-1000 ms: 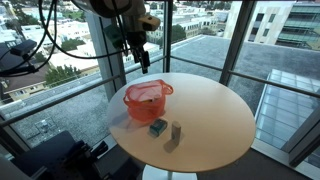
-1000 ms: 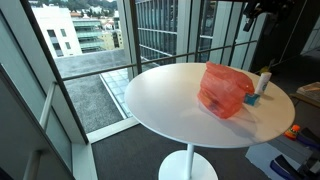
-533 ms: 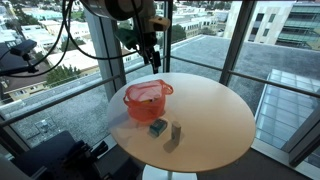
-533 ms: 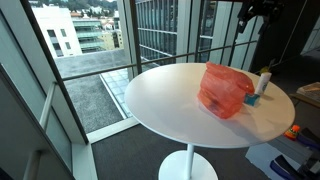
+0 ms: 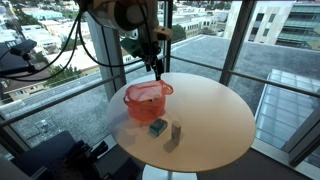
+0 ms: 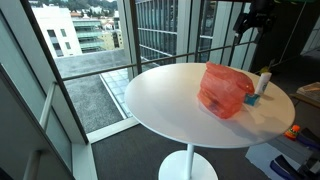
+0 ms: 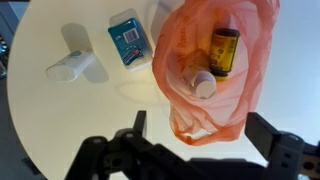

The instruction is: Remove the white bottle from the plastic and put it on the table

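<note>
The red-orange plastic bag (image 5: 147, 100) stands on the round beige table (image 5: 215, 120), and shows in both exterior views (image 6: 225, 90). In the wrist view the bag (image 7: 240, 100) holds a small white bottle (image 7: 202, 84) and a yellow-brown bottle (image 7: 224, 52). My gripper (image 5: 157, 68) hangs in the air above the bag's far rim, touching nothing. In the wrist view my gripper (image 7: 200, 128) is open and empty, its dark fingers (image 7: 139, 122) standing on either side of the bag's near edge. The white bottle in the bag is hidden in both exterior views.
A small teal box (image 7: 128, 40) and an upright white bottle (image 7: 72, 67) stand on the table beside the bag, also in an exterior view (image 5: 158, 127) (image 5: 176, 132). Window glass and rails surround the table. Bare tabletop lies beyond the bag (image 6: 165, 95).
My gripper has moved down and sideways above the bag. The bag, box and upright bottle have not moved.
</note>
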Available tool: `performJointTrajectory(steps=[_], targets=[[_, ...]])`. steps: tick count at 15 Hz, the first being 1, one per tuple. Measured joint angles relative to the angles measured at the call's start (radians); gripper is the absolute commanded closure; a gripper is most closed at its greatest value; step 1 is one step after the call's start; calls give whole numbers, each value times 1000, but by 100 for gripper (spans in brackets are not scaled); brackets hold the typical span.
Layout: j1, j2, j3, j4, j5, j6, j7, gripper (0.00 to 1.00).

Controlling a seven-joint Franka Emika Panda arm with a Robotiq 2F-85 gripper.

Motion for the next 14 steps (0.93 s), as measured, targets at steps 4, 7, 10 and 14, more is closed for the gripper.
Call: performJointTrajectory(steps=[4, 7, 10, 14], targets=[[1, 13, 0, 6, 0, 0, 0, 0], [1, 18, 0, -2, 0, 0, 0, 0], [1, 38, -3, -13, 0, 0, 0, 0], [1, 73, -5, -26, 0, 3, 0, 0]])
